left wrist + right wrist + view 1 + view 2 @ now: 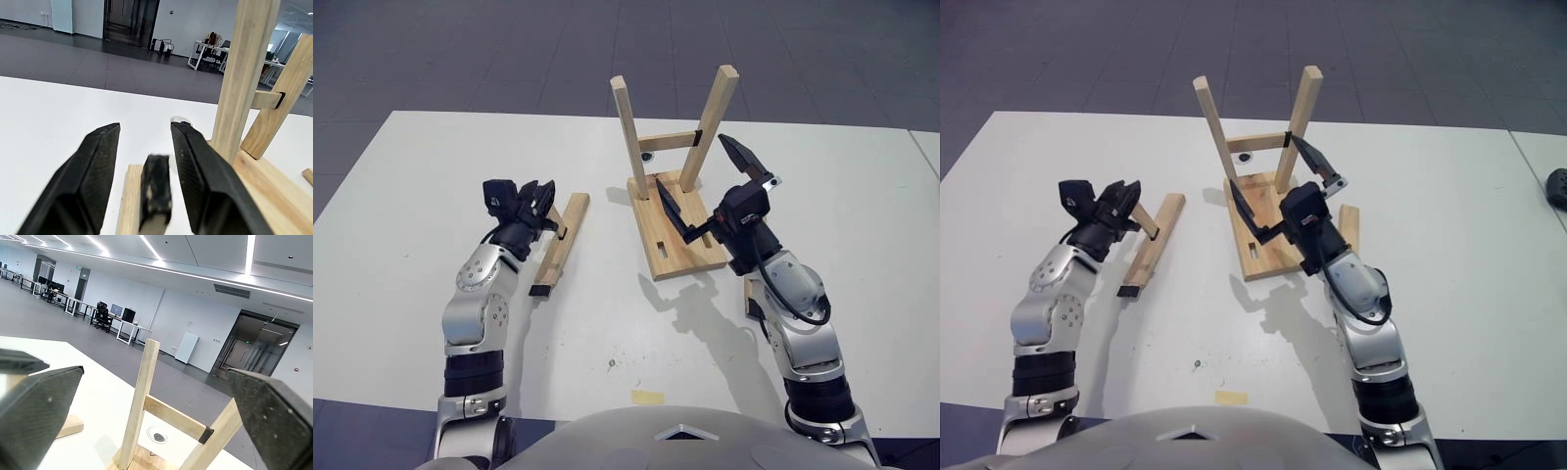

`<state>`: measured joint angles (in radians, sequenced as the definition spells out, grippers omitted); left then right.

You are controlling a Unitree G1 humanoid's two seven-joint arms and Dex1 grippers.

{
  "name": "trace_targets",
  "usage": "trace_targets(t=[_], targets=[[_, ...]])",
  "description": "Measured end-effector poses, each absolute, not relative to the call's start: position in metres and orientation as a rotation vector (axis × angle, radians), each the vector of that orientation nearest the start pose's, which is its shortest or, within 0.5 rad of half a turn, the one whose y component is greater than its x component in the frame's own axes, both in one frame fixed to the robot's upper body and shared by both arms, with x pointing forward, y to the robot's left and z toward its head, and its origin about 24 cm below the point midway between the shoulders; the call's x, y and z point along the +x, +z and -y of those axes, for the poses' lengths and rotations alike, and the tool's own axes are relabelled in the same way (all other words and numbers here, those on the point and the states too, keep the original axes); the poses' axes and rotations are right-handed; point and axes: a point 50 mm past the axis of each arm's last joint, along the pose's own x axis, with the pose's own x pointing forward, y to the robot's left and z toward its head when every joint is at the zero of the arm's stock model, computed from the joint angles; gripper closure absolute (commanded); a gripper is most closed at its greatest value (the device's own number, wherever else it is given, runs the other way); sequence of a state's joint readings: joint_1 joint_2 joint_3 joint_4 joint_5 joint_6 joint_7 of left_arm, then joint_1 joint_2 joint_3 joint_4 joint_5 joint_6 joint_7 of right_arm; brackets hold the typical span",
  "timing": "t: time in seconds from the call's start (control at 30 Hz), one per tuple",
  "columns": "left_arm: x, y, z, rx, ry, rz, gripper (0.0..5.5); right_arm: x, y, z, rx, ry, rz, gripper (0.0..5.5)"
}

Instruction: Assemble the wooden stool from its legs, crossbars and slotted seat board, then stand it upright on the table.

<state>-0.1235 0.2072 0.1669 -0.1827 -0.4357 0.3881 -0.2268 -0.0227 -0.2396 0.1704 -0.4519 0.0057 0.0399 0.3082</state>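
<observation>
The slotted seat board [677, 245] lies flat on the white table. Two legs [629, 122] [712, 122] stand up from it, joined by a crossbar [668, 141]. My right gripper [691, 162] is open wide just in front of this assembly, its fingers [741, 157] spread either side of the right-hand leg's lower part. To the left, another leg [563, 243] with a short black-tipped crossbar stub [155, 188] lies flat. My left gripper [544, 200] is open there, with the stub between its fingers [93, 181]. A further wooden piece [1349, 227] lies beside my right forearm.
A round cable grommet [648, 155] sits in the table behind the seat board. A yellow tape scrap [646, 398] marks the near edge. A dark object [1557, 186] lies on a neighbouring table at far right. Bare white table [421, 196] spreads to the left.
</observation>
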Motion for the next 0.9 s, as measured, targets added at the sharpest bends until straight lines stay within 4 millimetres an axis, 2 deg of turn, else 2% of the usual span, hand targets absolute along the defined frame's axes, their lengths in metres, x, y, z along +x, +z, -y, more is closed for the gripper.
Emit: trace_targets(t=[0.1,0.2,0.3,0.4,0.43,0.47,0.53,0.57,0.6,0.7,0.9], targets=[[0.277,0.113,-0.193,-0.243,-0.210,0.040,2.44,0.231,0.137,0.117,-0.262,0.524,0.380,0.10],[0.288,0.146,-0.187,-0.238,-0.243,0.140,1.88,0.231,0.137,0.116,-0.260,0.524,0.380,0.10],[0.295,0.168,-0.184,-0.229,-0.263,0.209,1.33,0.231,0.137,0.115,-0.257,0.525,0.384,0.10],[0.304,0.206,-0.182,-0.210,-0.291,0.328,0.85,0.231,0.137,0.114,-0.253,0.527,0.386,0.10],[0.306,0.210,-0.181,-0.207,-0.297,0.340,0.71,0.231,0.137,0.114,-0.251,0.527,0.387,0.10],[0.310,0.204,-0.180,-0.207,-0.306,0.314,0.51,0.231,0.137,0.114,-0.248,0.527,0.388,0.10],[0.318,0.173,-0.178,-0.214,-0.313,0.191,0.16,0.231,0.137,0.113,-0.244,0.527,0.388,0.10],[0.321,0.139,-0.174,-0.237,-0.323,0.063,0.11,0.231,0.136,0.112,-0.243,0.526,0.387,0.10],[0.320,0.119,-0.171,-0.248,-0.329,-0.006,0.11,0.231,0.136,0.111,-0.243,0.528,0.386,0.10],[0.321,0.112,-0.166,-0.242,-0.373,0.009,0.11,0.230,0.135,0.109,-0.237,0.537,0.385,0.10],[0.319,0.111,-0.169,-0.265,-0.356,0.030,0.11,0.230,0.135,0.109,-0.236,0.537,0.381,0.10]])
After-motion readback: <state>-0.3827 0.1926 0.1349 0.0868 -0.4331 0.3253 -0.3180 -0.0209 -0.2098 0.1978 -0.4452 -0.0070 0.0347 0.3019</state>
